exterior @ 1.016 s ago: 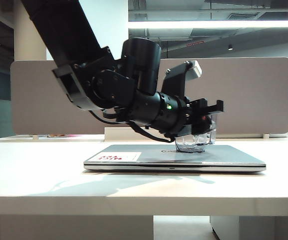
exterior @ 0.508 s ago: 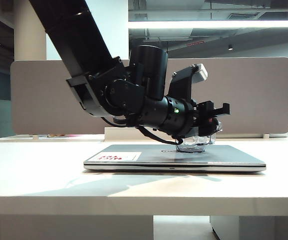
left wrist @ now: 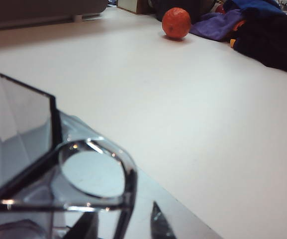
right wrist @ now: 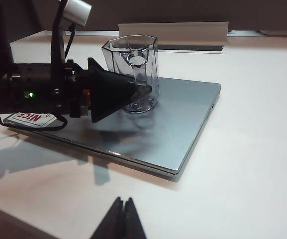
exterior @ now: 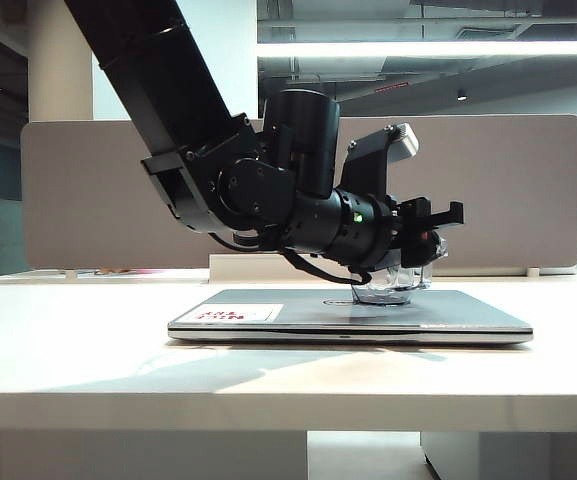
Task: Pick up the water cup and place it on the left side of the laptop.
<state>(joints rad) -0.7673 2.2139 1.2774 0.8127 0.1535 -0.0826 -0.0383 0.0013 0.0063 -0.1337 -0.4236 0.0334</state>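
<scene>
I see the cup [right wrist: 133, 69] standing upright on the closed lid of the laptop [exterior: 448, 312], which lies flat on the white table [exterior: 68, 340]. The cup sits toward the far part of the lid, well apart from the white sticker [right wrist: 33, 118] with red letters at the lid's other end. In the exterior view only the cup's faceted base [exterior: 383, 292] shows below the arm.

My left gripper [right wrist: 141, 92] reaches across the lid at cup level, its jaws only partly open at the cup's wall; one dark finger [right wrist: 111, 89] lies along the cup's near side, and I cannot tell whether it presses on the wall. The cup's base rests on the lid. In the left wrist view the cup's handle loop [left wrist: 91, 174] and angular rim fill the near corner, and beyond them is bare table with an orange ball [left wrist: 176, 22] and purple cloth [left wrist: 218, 22] far off.

My right gripper [right wrist: 122, 219] hangs low over the table on the near side of the laptop, well apart from it, its two fingertips pressed together, holding nothing
</scene>
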